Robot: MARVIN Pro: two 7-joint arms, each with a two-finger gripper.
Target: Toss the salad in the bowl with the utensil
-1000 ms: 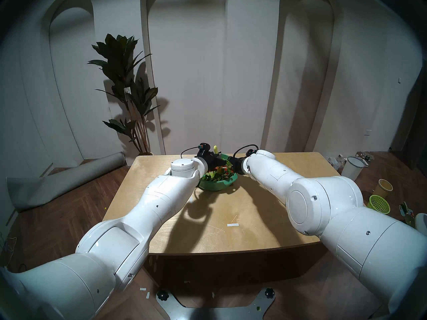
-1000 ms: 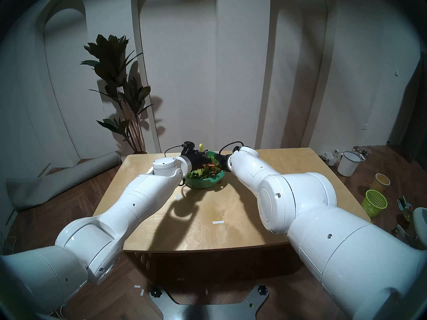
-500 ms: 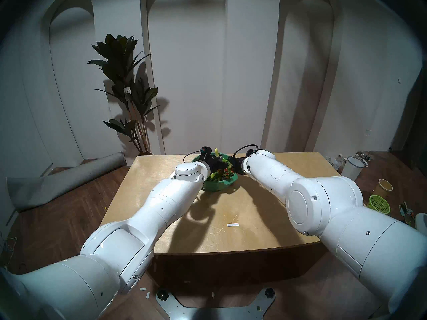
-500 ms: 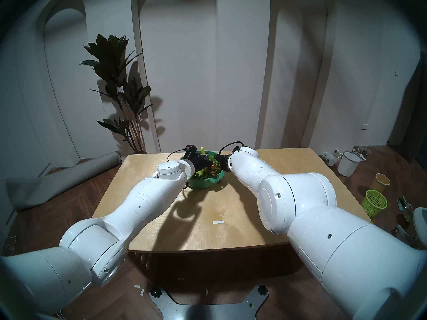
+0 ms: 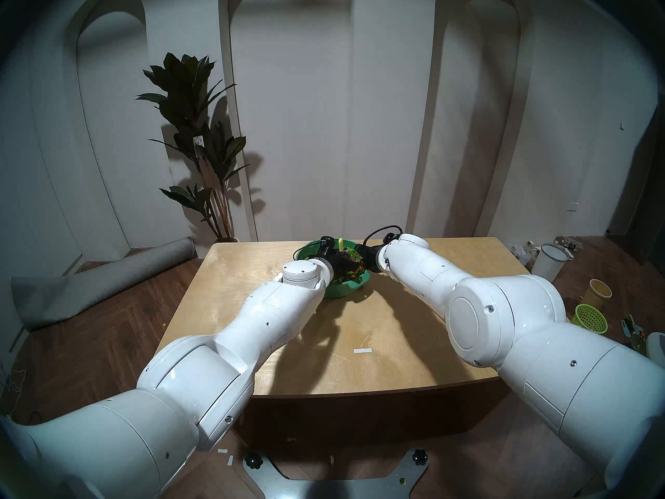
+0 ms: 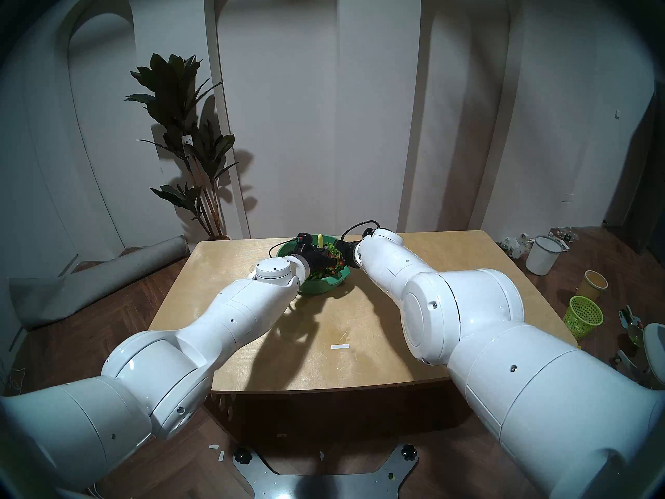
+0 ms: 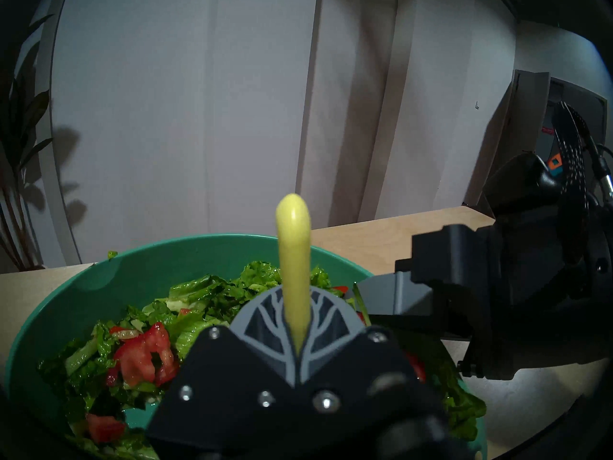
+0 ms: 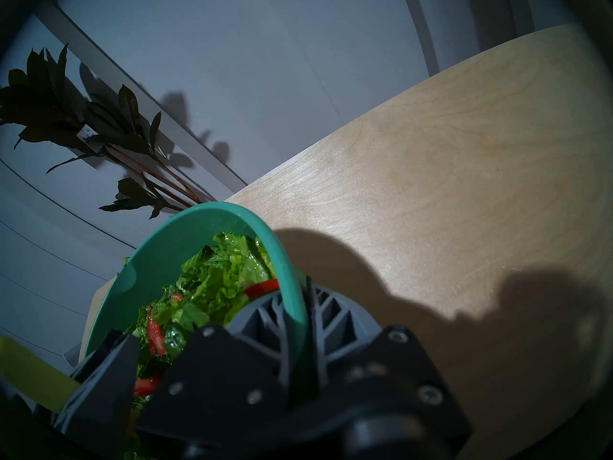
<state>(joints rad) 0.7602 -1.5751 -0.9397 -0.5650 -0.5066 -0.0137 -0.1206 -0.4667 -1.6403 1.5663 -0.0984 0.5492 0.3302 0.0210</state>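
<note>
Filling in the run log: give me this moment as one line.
left hand: shut on utensil, handle end up | right hand: shut on bowl rim | salad: in bowl | working end: hidden
</note>
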